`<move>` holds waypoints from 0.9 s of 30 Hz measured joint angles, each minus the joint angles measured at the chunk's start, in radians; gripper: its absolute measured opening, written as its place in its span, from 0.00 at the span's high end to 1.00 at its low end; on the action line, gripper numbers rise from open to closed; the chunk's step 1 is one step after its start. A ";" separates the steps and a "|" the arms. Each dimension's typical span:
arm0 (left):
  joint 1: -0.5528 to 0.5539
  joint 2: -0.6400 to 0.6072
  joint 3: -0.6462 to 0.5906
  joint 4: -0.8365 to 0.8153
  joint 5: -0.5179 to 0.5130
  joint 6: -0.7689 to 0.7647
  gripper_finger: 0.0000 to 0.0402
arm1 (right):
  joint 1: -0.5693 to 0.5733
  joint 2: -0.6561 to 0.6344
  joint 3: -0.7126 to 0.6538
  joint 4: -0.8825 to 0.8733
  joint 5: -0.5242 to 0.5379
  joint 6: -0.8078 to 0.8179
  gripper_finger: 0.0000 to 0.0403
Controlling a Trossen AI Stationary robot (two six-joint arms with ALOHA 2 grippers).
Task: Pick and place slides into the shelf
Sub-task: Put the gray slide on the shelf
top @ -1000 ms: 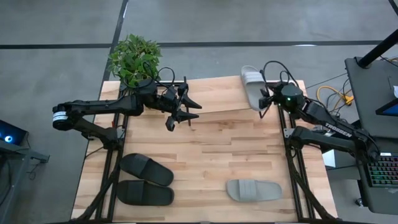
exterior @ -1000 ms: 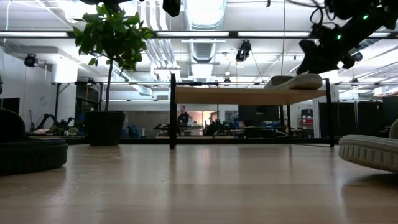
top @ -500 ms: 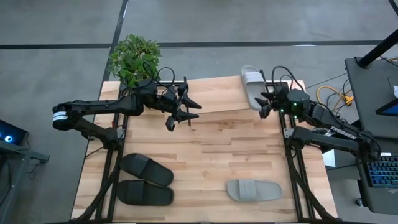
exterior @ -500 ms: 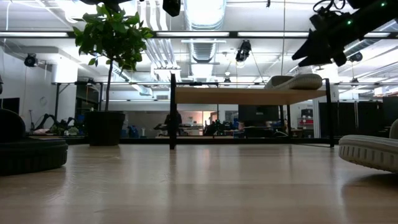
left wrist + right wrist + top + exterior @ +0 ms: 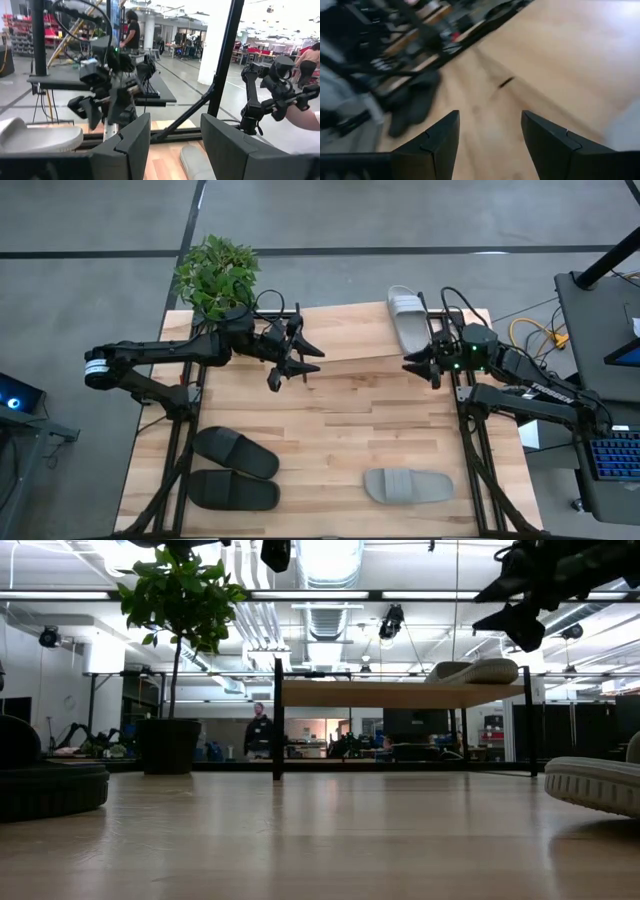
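Nearest me, the black slides (image 5: 234,468) lie side by side at the table's front left, with one grey-white slide (image 5: 407,485) at the front right. Farther back, the left gripper (image 5: 296,364) and right gripper (image 5: 422,367) both hover with fingers apart, holding nothing. The other grey-white slide (image 5: 406,318) rests on the shelf (image 5: 345,330), at its right end.

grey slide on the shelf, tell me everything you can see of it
The grey slide on the shelf is a light grey-white open-toe sandal with one wide strap and a ribbed sole edge, of what looks like moulded foam. It lies flat, sole down, at the right end of the shelf, its far end past the plank's back edge. In the low view it rests on the plank top. Nothing else touches it; the right gripper, open, hangs just beside and clear of it.
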 joint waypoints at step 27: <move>0.000 0.035 -0.006 -0.006 -0.001 0.000 0.60 | 0.169 0.000 -0.010 -0.276 -0.050 0.149 0.50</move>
